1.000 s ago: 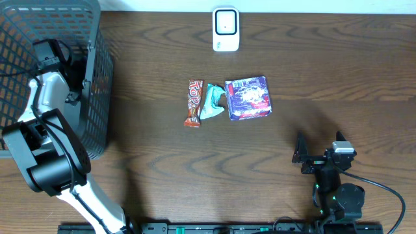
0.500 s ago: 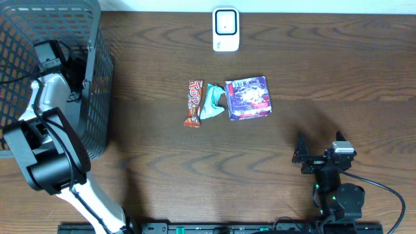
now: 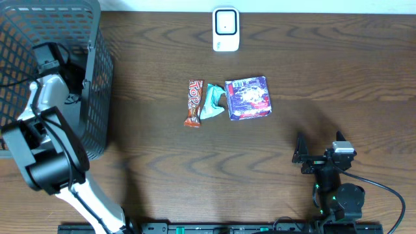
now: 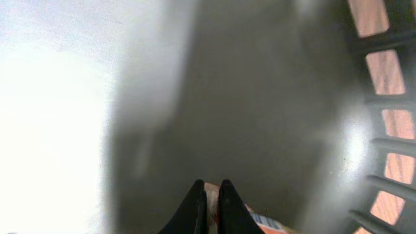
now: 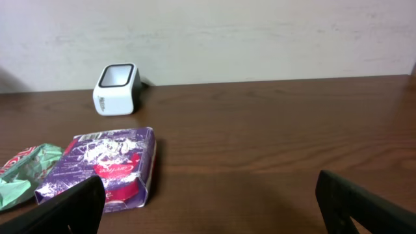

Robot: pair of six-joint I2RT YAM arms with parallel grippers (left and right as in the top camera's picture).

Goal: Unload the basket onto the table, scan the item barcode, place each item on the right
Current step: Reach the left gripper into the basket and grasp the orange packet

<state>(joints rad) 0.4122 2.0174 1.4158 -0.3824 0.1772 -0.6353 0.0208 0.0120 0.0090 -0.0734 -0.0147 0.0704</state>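
Observation:
My left arm reaches down into the grey mesh basket at the far left. In the left wrist view my left gripper is shut on the edge of a small packet with orange and white print, close above the basket's grey floor. The white barcode scanner stands at the table's back middle, also seen as the scanner in the right wrist view. My right gripper rests open at the front right, and in its own view the right gripper has nothing between its fingers.
A brown candy bar, a green wrapper and a purple box lie side by side mid-table. The basket's slotted wall rises close on the right of my left gripper.
The left gripper's jaws have closed on the packet in the basket. The left arm shifted only slightly. The right arm has not moved.

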